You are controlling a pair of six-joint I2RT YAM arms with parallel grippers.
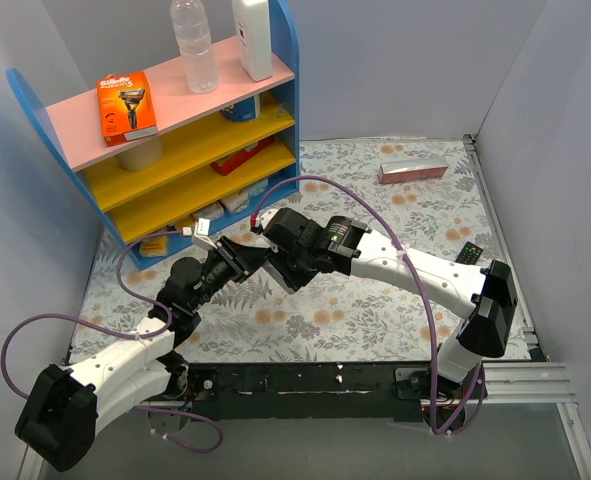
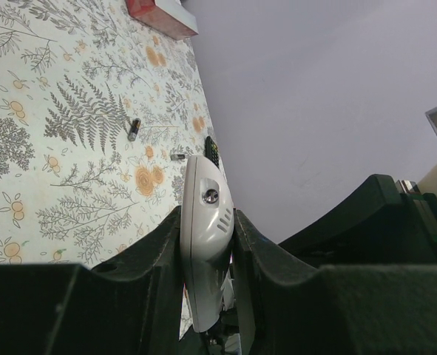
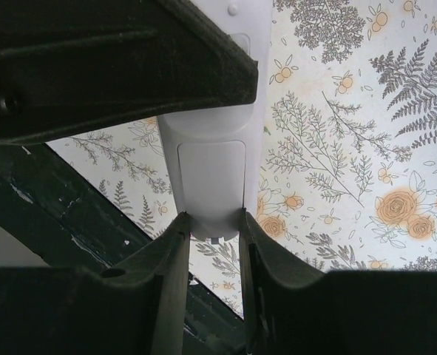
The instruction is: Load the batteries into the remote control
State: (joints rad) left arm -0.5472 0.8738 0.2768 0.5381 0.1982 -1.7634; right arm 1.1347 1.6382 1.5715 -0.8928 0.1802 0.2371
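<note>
A grey-white remote control (image 2: 205, 222) is held in the air between both grippers. My left gripper (image 2: 207, 216) is shut on its end that has the small round lens. My right gripper (image 3: 212, 222) is shut on the other end (image 3: 211, 174), where the closed battery cover faces the camera. In the top view the two grippers, left (image 1: 233, 260) and right (image 1: 275, 250), meet above the middle of the mat and hide the remote. One small dark battery (image 2: 134, 129) lies on the mat beyond the remote. Another battery shows on the mat, nearer the remote.
A blue shelf (image 1: 45, 90) with pink and yellow boards stands at the back left, holding a bottle (image 1: 193, 45) and a razor pack (image 1: 127, 106). A pink box (image 1: 412, 170) lies at the back right. A small black keypad object (image 1: 470, 253) lies by the right wall.
</note>
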